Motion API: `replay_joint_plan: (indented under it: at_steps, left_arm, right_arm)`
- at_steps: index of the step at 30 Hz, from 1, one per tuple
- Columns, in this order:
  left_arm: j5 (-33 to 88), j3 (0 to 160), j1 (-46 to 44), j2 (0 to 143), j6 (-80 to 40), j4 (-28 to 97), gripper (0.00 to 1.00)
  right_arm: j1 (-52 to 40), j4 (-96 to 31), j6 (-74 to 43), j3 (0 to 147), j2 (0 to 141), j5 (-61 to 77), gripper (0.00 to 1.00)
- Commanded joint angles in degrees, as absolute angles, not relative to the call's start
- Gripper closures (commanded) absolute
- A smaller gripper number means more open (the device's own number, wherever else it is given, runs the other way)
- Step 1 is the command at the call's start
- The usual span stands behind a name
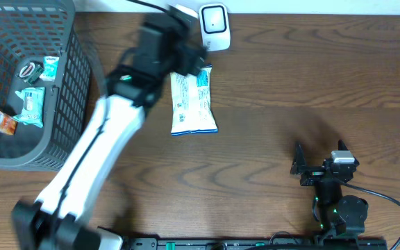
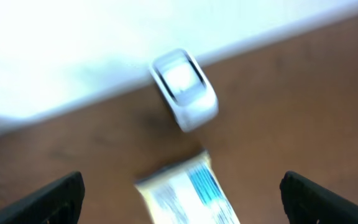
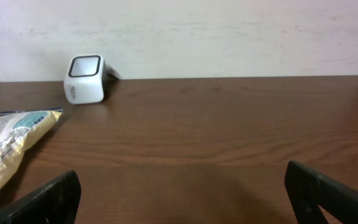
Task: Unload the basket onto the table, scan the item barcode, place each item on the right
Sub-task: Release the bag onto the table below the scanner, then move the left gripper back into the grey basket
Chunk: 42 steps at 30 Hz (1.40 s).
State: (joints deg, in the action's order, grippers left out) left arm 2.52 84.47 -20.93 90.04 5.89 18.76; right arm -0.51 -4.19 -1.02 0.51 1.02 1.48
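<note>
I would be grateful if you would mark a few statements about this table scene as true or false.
1. The snack packet lies flat on the table. True.
2. The scanner stands inside the basket. False: it stands on the table by the far wall, just beyond the packet.
3. The right gripper is shut on the packet. False: it is open and empty, well apart from the packet.
4. The basket holds several small items. True.
5. The left gripper is open over the packet. True.
</note>
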Motion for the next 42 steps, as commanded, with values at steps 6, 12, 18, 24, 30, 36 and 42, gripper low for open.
replay_joint_plan:
  at_steps: [6, 12, 18, 24, 30, 36, 42]
  left_arm:
    - [0.4, 84.6, -7.4, 79.8, 3.7, 16.7, 0.02]
    - [0.4, 84.6, 5.6, 79.3, -4.8, 17.3, 0.02]
    - [0.4, 84.6, 16.5, 81.2, -8.9, 17.4, 0.02]
    - [0.4, 84.6, 25.1, 85.6, -11.3, 17.6, 0.02]
    - [0.4, 84.6, 28.9, 92.1, -11.0, 15.3, 0.02]
    - [0.4, 84.6, 32.1, 100.1, -9.6, 14.9, 0.02]
    - [0.4, 84.6, 32.3, 108.0, -4.4, 15.8, 0.08]
  right_arm:
    - [-0.1, -4.3, -1.6, 0.3, 0.8, 1.2, 0.01]
    - [-0.1, -4.3, -1.6, 0.3, 0.8, 1.2, 0.01]
    - [-0.1, -4.3, -1.6, 0.3, 0.8, 1.2, 0.01]
    - [-0.1, -4.3, -1.6, 0.3, 0.8, 1.2, 0.01]
    - [-0.1, -4.3, -1.6, 0.3, 0.8, 1.2, 0.01]
    - [-0.1, -4.3, -1.6, 0.3, 0.8, 1.2, 0.01]
    - [-0.1, -4.3, -1.6, 0.3, 0.8, 1.2, 0.01]
